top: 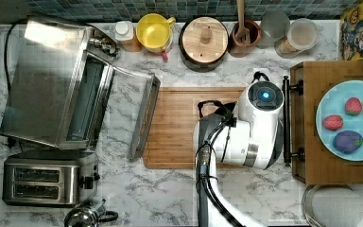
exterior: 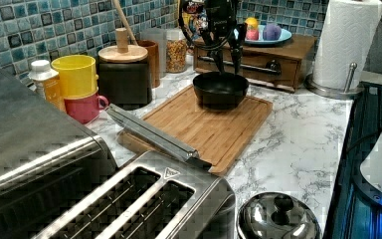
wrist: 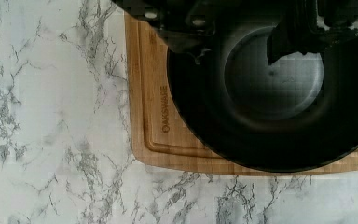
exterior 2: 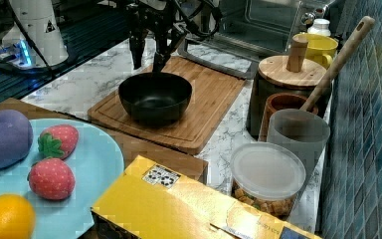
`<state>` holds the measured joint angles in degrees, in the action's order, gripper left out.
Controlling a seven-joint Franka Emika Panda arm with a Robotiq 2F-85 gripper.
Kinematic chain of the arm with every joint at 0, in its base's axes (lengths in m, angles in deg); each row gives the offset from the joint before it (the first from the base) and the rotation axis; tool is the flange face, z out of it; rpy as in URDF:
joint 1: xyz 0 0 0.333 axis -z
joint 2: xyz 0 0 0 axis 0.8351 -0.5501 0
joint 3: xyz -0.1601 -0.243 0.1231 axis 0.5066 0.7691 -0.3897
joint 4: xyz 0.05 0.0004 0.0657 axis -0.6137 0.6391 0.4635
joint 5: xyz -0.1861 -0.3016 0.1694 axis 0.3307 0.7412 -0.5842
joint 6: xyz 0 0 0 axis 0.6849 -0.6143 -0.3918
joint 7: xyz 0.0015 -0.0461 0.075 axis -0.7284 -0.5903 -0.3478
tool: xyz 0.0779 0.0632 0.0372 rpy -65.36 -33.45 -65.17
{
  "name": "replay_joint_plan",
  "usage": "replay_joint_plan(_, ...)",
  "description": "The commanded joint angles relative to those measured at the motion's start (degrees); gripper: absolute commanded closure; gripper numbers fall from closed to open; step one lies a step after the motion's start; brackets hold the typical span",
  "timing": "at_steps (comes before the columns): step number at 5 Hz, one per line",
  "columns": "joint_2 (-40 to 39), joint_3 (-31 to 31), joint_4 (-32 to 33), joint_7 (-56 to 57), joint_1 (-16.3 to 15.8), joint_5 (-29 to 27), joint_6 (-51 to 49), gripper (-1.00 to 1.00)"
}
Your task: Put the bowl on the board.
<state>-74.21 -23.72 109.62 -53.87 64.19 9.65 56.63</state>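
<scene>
The bowl (exterior 2: 154, 97) is sitting upright on the board (exterior 2: 206, 107), near the board's end closest to the wooden tray (exterior: 273, 52). The gripper (exterior 2: 148, 57) is hovering just above the bowl's rim with its fingers (exterior 2: 137, 52) spread apart, gripping nothing. In the left view, most of the board (exterior: 199, 132) toward the open oven door (exterior: 151, 133) is lying bare. Marble tabletop (wrist: 60, 140) is showing open beyond the board's grooved corner (wrist: 151, 140)
</scene>
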Motion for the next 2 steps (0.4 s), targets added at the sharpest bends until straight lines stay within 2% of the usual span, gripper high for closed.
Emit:
replay_joint_plan(1, 1.1, 0.4, -5.4, 3.3, -0.2, -0.3, -0.5, 0.00)
replay_joint_plan(2, 1.1, 1.6, -5.4, 3.4, -1.3, -0.4, -0.5, 0.00)
